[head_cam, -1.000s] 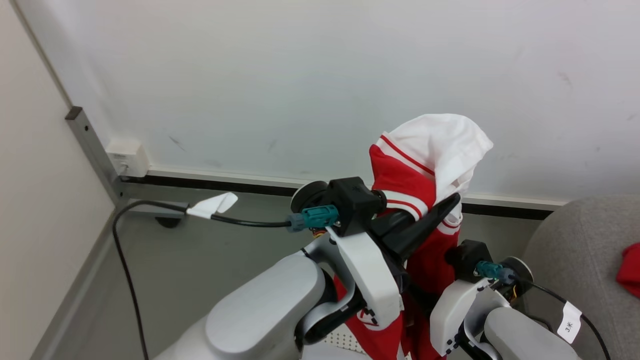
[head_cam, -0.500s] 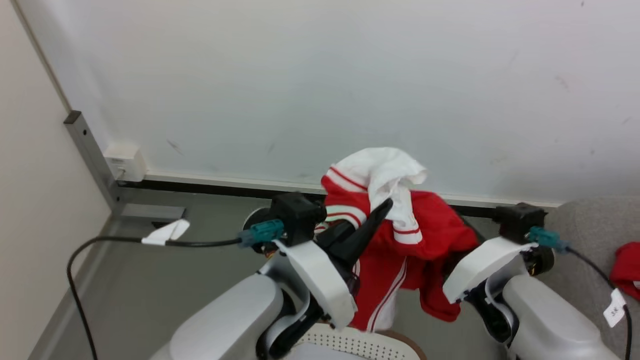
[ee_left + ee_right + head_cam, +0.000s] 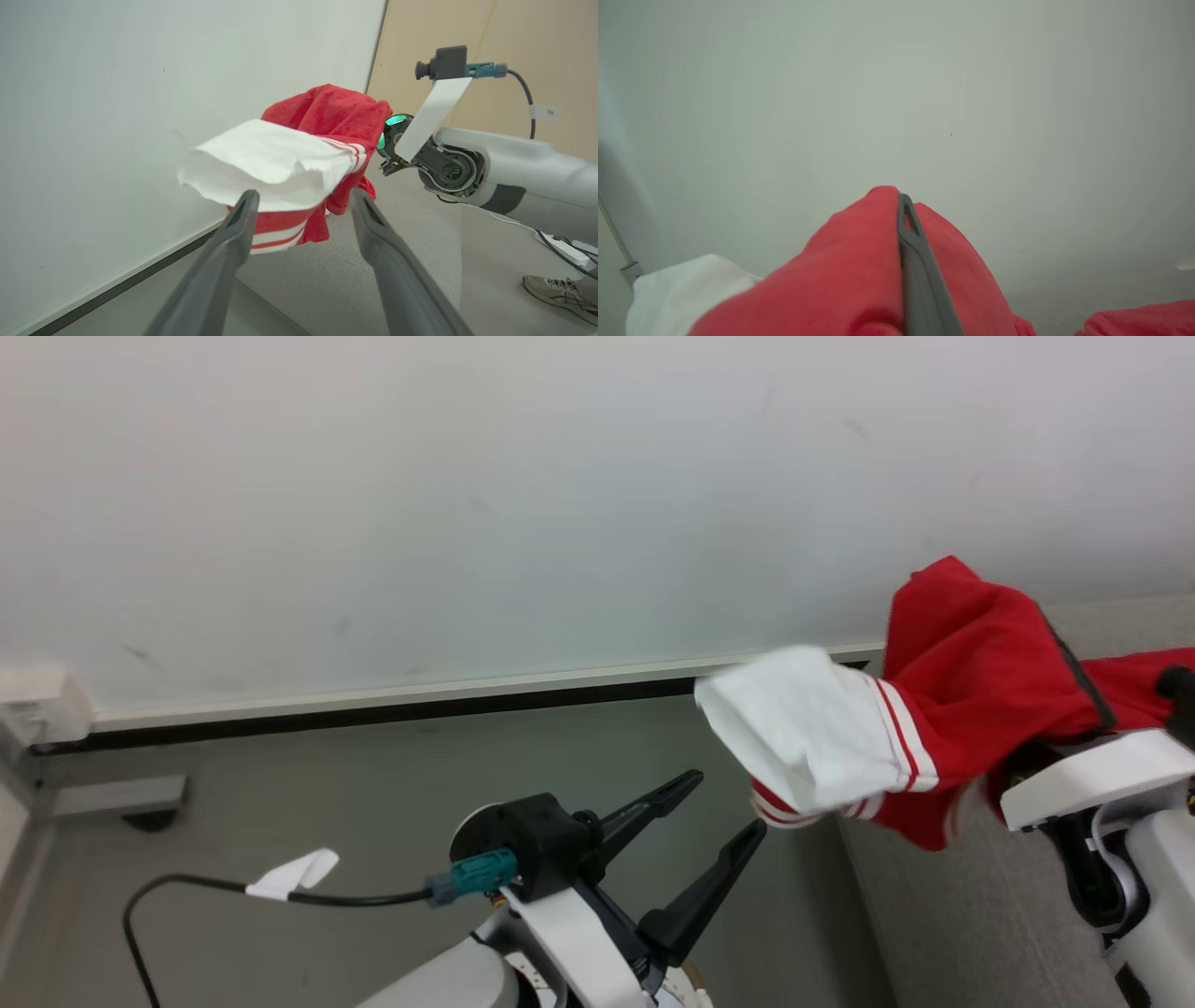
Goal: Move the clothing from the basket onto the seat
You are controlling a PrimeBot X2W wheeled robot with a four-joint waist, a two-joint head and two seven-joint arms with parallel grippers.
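Observation:
A red garment (image 3: 971, 653) with a white panel (image 3: 803, 728) hangs in the air at the right of the head view, and my right gripper (image 3: 1050, 630) is shut on its red part. It hangs over the near edge of the grey seat (image 3: 943, 915). In the right wrist view the shut right gripper (image 3: 906, 201) is wrapped in the red garment (image 3: 850, 270), and another red garment (image 3: 1143, 319) lies on the seat (image 3: 1064, 298). My left gripper (image 3: 724, 807) stands open and empty, left of and below the cloth. From the left wrist view the left gripper (image 3: 302, 203) points at the hanging garment (image 3: 327, 112). A sliver of the basket's brown rim (image 3: 693, 987) shows by the left wrist.
A pale wall with a dark baseboard (image 3: 373, 709) runs close behind. A cable with a white tag (image 3: 289, 877) trails left of my left wrist. The left wrist view shows a person's shoe (image 3: 556, 289) and a power strip (image 3: 567, 252) on the floor beyond my right arm (image 3: 504, 163).
The head camera has swung right. My left gripper let go of the garment and opened. The right gripper closed on it and carried it right, towards the seat.

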